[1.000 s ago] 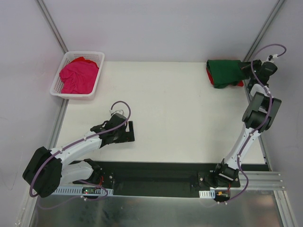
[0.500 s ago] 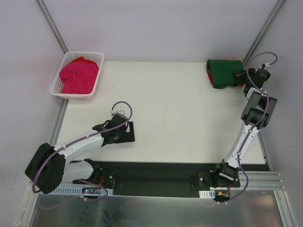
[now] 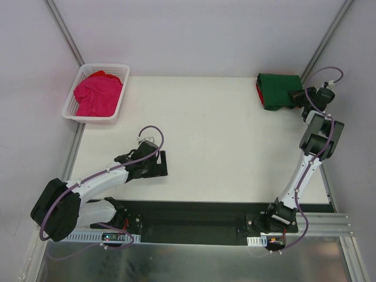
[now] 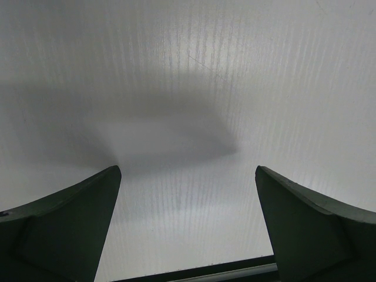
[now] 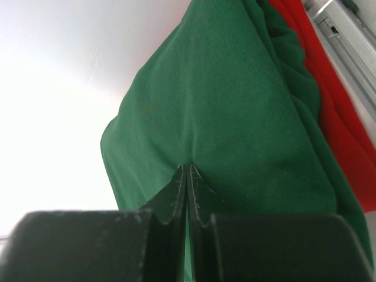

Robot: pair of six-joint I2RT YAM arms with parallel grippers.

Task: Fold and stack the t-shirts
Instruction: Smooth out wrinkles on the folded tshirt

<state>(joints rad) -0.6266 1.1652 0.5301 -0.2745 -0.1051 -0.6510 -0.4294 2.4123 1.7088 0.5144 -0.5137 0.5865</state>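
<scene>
The dark green t-shirt [image 3: 277, 90] lies folded on the red t-shirt [image 5: 329, 94] at the table's [image 3: 223, 147] far right corner. The right gripper [image 5: 187, 170] has its jaws pressed together, tips at the green cloth. The left gripper [image 4: 188, 170] gapes wide and empty over the table at the near left. The pink t-shirt [image 3: 97, 94] sits in the basket [image 3: 93, 119] at the far left.

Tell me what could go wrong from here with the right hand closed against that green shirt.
The right hand is shut with its tips on the green t-shirt; if cloth is caught, pulling away could drag the fold open.
The green t-shirt lies over the red t-shirt at the far right corner of the table, so a tug might slide the stack off.
</scene>
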